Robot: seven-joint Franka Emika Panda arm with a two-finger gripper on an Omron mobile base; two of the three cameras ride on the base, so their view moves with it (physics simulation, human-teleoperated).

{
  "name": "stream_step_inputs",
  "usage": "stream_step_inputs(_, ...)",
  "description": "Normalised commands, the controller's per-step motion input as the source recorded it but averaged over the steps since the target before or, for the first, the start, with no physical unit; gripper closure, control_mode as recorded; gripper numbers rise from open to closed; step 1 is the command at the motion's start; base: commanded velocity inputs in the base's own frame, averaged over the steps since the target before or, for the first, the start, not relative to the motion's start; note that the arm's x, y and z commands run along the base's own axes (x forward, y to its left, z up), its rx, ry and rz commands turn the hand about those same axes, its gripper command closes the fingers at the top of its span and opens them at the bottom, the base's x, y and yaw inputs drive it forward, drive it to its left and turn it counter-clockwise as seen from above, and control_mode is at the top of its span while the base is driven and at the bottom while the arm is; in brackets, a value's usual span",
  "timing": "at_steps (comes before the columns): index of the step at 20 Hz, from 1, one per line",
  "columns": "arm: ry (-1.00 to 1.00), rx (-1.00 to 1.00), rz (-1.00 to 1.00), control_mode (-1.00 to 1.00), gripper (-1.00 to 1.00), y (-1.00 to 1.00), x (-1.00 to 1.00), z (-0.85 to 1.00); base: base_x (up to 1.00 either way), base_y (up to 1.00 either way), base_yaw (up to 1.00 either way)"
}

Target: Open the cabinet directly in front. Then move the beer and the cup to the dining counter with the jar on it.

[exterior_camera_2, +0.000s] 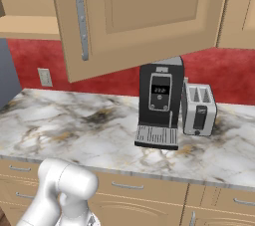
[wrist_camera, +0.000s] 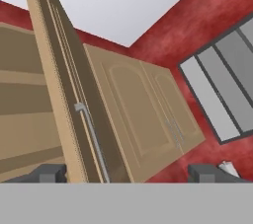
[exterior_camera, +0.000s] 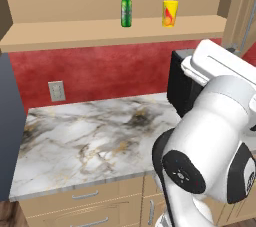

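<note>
You're looking at the upper wall cabinet with light tan wood panelled doors [exterior_camera_2: 139,16] standing open; its door swings out toward you, and the long silver bar handle [exterior_camera_2: 79,16] runs vertically at 10 o'clock in the right base view.

In the hand view the gripper [wrist_camera: 132,172] has its two dark finger tips [wrist_camera: 49,172] wide apart, straddling the door's edge without touching it. The handle's upper end shows above the gap, and its lower part runs down between the tips. Nothing is gripped.

In the left base view, the slim green glass bottle of beer [exterior_camera: 126,6] stands upright on the cabinet's bottom shelf at 12 o'clock. The small yellow cup with a red-orange mark [exterior_camera: 169,13] stands near it, at 3 o'clock from the bottle, not touching.

Below, a white-grey marble worktop [exterior_camera_2: 64,130] runs along the red wall. A black coffee machine [exterior_camera_2: 159,103] stands on it, with a silver toaster [exterior_camera_2: 198,109] just beside, at 3 o'clock from the machine.
</note>
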Motion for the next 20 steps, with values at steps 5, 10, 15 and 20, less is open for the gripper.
stream_step_inputs(5,0.0,0.0,-0.04,-1.0,-1.0,0.13,0.02,0.0,0.0,0.0,0.0)
stream_step_inputs(10,0.0,0.0,-0.06,-1.0,-1.0,0.13,0.15,0.0,0.0,0.0,0.0)
stream_step_inputs(15,0.0,0.0,-0.08,-1.0,-1.0,0.18,0.21,0.0,0.0,0.0,0.0)
stream_step_inputs(20,0.0,0.0,-0.08,-1.0,-1.0,0.12,0.25,0.0,0.0,0.0,0.0)
